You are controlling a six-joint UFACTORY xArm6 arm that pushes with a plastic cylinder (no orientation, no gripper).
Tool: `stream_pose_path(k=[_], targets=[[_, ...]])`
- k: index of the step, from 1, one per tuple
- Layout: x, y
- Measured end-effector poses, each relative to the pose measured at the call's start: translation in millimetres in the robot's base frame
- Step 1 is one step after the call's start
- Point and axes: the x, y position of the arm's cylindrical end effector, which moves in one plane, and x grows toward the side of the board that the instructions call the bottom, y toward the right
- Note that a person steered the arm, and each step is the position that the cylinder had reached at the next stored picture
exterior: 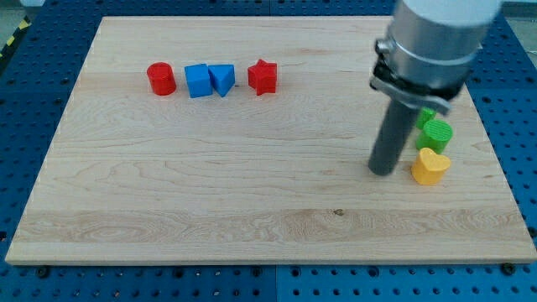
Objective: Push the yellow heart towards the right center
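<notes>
No claw hangs on this arm, so there is nothing to open, close or grip; the dark rod ends in my tip, which rests on the wooden board at the view's right side. That board is the largest thing here, a pale plank lying on a blue pegboard table.

Near the view's top left stands a row of four blocks: a red cylinder, a blue cube, a blue wedge-like block touching the cube, and a red star a little apart to their right.

At the view's right edge sit two green blocks: a green cylinder, and behind it another green block, half hidden by the arm, whose shape I cannot make out. The yellow heart lies just below the green cylinder, touching or nearly touching it, and just to the right of my tip, with a narrow gap between them.

As I judge it, the heart is already close to the right centre, so this is the last nudging step. The next move calls for a short, gentle push toward the view's right, aimed at the heart's middle, and perhaps slightly upward, without shoving the green cylinder along or driving the heart off the board's edge.
</notes>
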Motion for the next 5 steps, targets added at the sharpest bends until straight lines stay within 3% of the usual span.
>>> stream_pose_path(k=[2,5], targets=[[6,56],[-13,79]])
